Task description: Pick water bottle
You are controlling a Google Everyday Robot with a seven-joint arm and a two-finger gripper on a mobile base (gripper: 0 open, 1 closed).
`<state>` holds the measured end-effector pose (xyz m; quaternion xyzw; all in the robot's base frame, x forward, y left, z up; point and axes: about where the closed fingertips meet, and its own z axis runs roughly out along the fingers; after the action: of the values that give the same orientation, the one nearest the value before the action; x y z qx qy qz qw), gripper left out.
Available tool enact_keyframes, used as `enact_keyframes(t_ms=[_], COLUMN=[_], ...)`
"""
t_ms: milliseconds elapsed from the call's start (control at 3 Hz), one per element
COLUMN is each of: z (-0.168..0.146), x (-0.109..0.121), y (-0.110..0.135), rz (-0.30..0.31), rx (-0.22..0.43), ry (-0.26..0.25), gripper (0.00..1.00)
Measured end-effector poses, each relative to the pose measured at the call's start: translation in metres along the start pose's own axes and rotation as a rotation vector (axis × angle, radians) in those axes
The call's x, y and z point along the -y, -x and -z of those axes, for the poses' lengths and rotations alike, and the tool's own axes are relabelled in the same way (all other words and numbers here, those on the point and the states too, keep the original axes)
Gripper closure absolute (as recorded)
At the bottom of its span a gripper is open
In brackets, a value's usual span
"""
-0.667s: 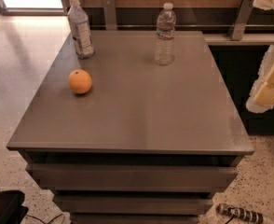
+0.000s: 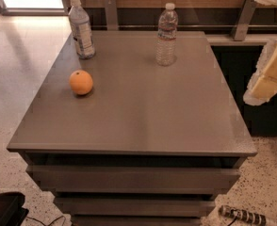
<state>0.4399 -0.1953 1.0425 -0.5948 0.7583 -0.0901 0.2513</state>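
The water bottle point(image 2: 167, 34) is clear and ribbed, with a white cap and a narrow label band with red. It stands upright at the back of the grey table point(image 2: 143, 112), right of centre. My gripper point(image 2: 266, 44) is at the right edge of the view, off the table's right side and well to the right of the bottle. Its cream padded fingers point(image 2: 270, 76) stand wide apart with nothing between them.
A second bottle with a large white-blue label point(image 2: 81, 29) stands at the table's back left. An orange point(image 2: 81, 82) lies in front of it on the left. A wooden wall with metal brackets runs behind the table. A dark counter is at the right.
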Motion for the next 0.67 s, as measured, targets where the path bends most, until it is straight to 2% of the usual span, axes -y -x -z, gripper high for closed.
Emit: enact_keyframes(t_ms=[333, 667], z=[-0.012, -0.026], x=[0.028, 0.059], y=[0.0, -0.002], rz=[-0.045, -0.117], rx=[0.045, 0.122], ry=[-0.052, -0.11], gripper=[0.0, 0.0])
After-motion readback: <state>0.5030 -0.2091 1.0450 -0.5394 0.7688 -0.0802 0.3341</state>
